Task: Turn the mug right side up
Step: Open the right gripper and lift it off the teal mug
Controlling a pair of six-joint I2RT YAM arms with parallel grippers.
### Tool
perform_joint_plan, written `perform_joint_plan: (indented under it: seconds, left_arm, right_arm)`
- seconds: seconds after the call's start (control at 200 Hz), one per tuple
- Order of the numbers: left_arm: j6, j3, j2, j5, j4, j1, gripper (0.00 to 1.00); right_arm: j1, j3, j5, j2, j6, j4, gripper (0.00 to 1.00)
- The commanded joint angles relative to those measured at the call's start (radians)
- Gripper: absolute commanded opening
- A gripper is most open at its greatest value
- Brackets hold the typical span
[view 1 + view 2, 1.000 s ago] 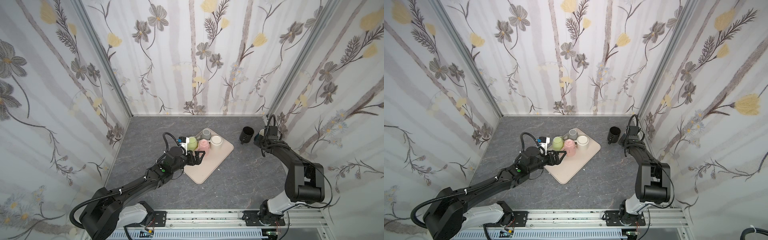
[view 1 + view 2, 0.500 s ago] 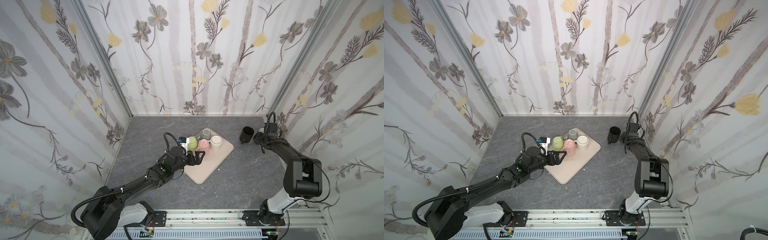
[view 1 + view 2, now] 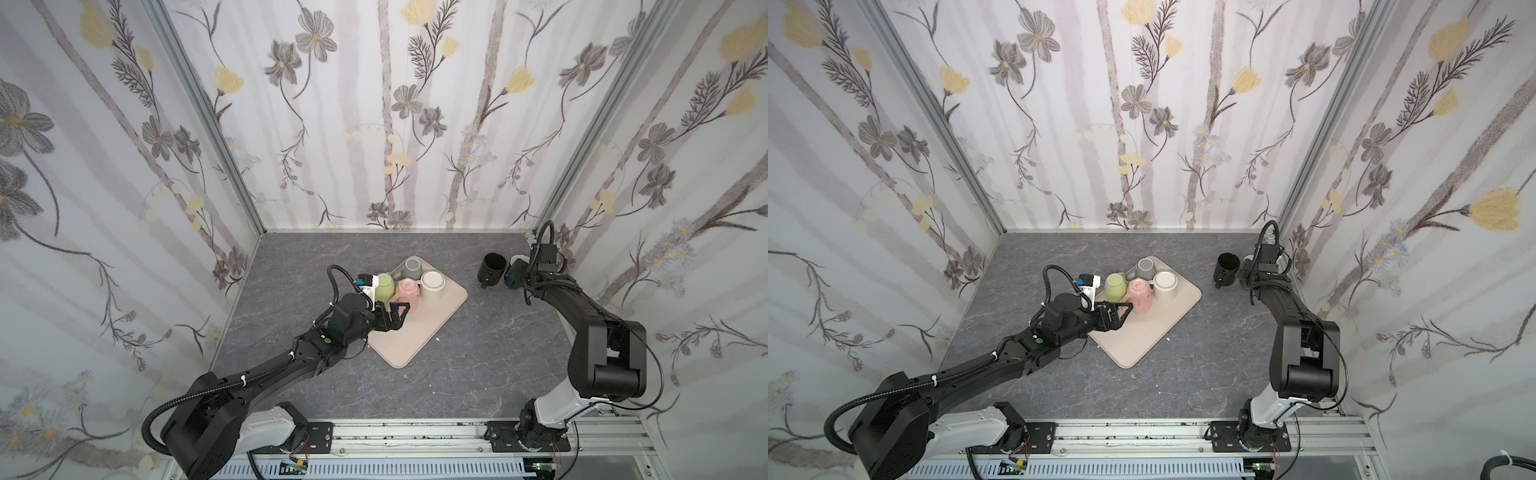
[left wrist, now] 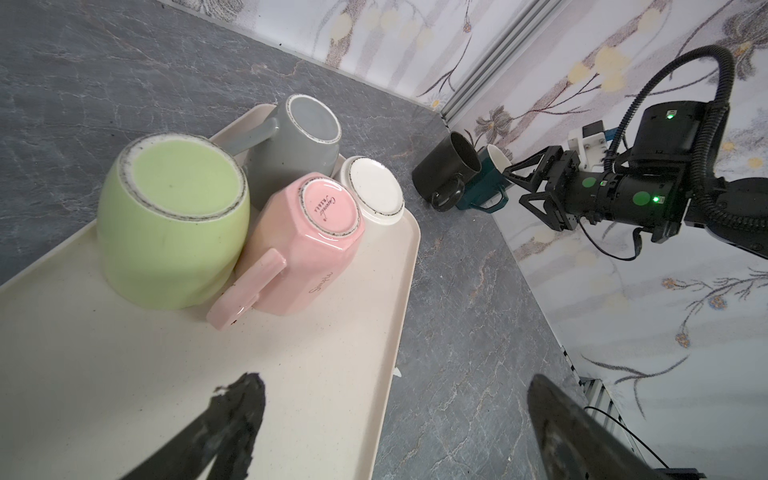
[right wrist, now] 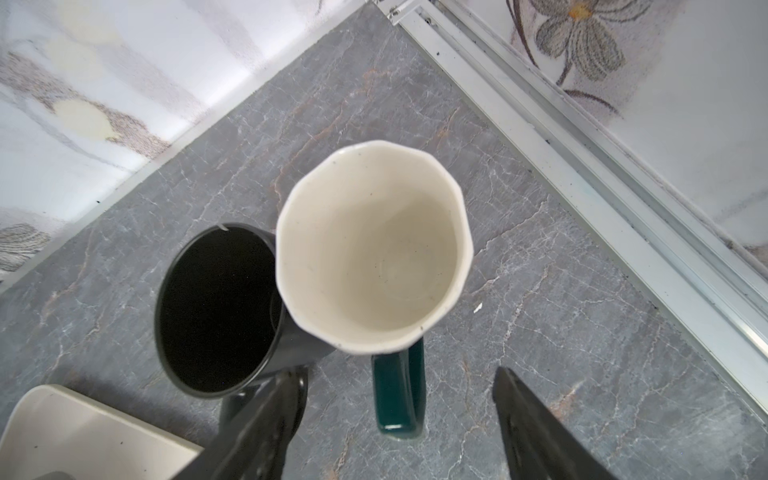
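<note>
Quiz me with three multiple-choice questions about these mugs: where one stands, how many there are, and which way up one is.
1. Where is the black mug?
A) on the tray
B) on the table beside the teal mug
C) stacked on another mug

2. How many mugs stand on the tray?
A) two
B) six
C) four

3. How does the pink mug sit?
A) bottom up
B) right side up
C) lifted in the air

Answers:
1 B: it stands off the tray, next to the teal mug.
2 C: green mug, pink mug, grey mug, white mug.
3 A: its stamped base faces up.
</note>
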Motion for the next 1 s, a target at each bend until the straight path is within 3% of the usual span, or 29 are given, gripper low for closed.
perform_joint_plan:
  seconds: [0.0, 0.305, 0.694, 0.864, 0.994]
  left_arm:
    - [-0.002, 0.007, -0.006, -0.01, -0.003, 0.002, 1.0]
    - [0.04, 0.003, -0.009, -0.015, -0.003, 0.003, 1.0]
    - [0.068, 0.004, 0.073, -0.041, 0.009, 0.002, 1.0]
    - [0.061, 0.014, 0.104, -0.04, 0.001, 0.002, 1.0]
    - [0.061, 0.025, 0.109, -0.032, -0.015, 0.001, 1.0]
  right_arm:
    - [0.0, -0.006, 0.019, -0.03, -0.006, 0.003, 0.77]
    - [0.0, -0.096, 0.009, -0.212, -0.02, -0.005, 0.87]
    - [0.009, -0.164, -0.301, -0.302, -0.003, -0.013, 0.9]
    - [0.096, -0.209, -0.298, -0.371, 0.008, -0.033, 0.91]
    - [0.231, -0.264, -0.282, -0.432, 0.062, 0.001, 0.94]
